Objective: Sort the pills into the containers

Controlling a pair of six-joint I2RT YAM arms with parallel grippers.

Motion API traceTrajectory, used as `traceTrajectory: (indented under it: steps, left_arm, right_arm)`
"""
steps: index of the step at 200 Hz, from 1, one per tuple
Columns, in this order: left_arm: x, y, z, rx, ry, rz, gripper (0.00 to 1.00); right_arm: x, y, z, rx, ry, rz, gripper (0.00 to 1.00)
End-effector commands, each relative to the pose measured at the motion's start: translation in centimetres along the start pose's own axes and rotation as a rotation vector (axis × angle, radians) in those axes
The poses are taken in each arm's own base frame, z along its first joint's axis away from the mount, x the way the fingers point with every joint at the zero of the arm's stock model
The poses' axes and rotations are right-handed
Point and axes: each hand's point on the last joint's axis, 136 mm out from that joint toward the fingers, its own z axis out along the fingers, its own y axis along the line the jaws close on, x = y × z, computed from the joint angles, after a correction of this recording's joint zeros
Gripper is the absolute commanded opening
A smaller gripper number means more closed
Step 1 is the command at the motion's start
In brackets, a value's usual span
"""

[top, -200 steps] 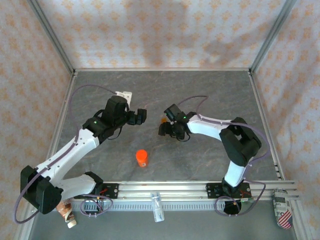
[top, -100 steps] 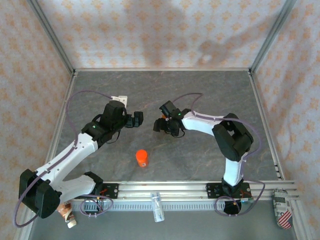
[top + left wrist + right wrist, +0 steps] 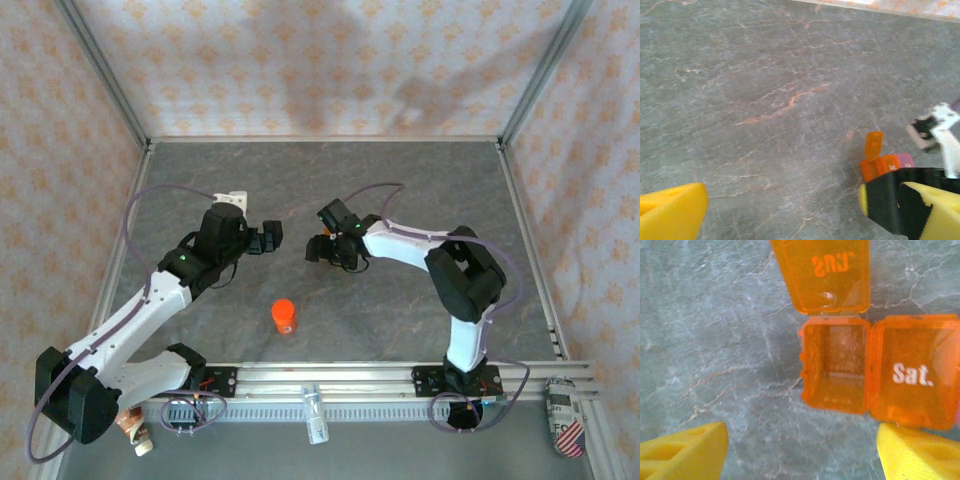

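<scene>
Top cam sat high above & behind the arm bases, tilted down toward 12 o'clock. It took in the whole table (image 3: 330, 180) plus walls, from far off, so things looked small. Left wrist cam rode low at a slant, facing across the tabletop, w/ its own yellow fingers (image 3: 670, 207) at the bottom corners and the pill box (image 3: 882, 164) at approx 4 o'clock, mid-range. Right wrist cam looked straight down, v. close on that same pill box (image 3: 870, 370). Top view shared the patch around the right gripper (image 3: 322, 250).

Containers (image 3: 875, 375) lie below the right end effector (image 3: 801, 452), bottle (image 3: 284, 316) well apart.
</scene>
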Motion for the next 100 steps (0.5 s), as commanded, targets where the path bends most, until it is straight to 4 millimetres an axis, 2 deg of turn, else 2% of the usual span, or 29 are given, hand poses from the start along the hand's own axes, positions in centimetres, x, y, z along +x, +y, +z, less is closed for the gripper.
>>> traceTrajectory:
  steps: [1, 28, 43, 51, 74, 100]
  left_arm:
    - [-0.9, 1.6, -0.6, -0.045, -0.051, -0.081, 1.0]
    - [-1.3, 2.5, -1.0, -0.053, -0.043, -0.142, 1.0]
    - [-1.8, 3.7, -1.4, -0.105, -0.059, -0.201, 1.0]
    - [-2.0, 4.4, -1.7, -0.137, -0.063, -0.229, 1.0]
    - [-2.7, 6.4, -2.5, -0.223, -0.073, -0.302, 1.0]
    - [-3.4, 8.0, -3.3, -0.255, -0.088, -0.362, 1.0]
  right_arm:
    - [0.2, 0.9, -4.3, -0.005, -0.055, -0.059, 0.79]
    - [0.6, 0.9, -7.0, 0.024, -0.102, -0.095, 0.86]
    - [1.1, 1.3, -8.2, 0.031, -0.123, -0.122, 0.89]
    - [1.5, 1.7, -8.8, 0.032, -0.134, -0.139, 0.93]
    - [2.8, 3.0, -10.1, 0.037, -0.152, -0.195, 0.93]
    - [5.3, 5.2, -11.4, 0.057, -0.16, -0.296, 0.93]
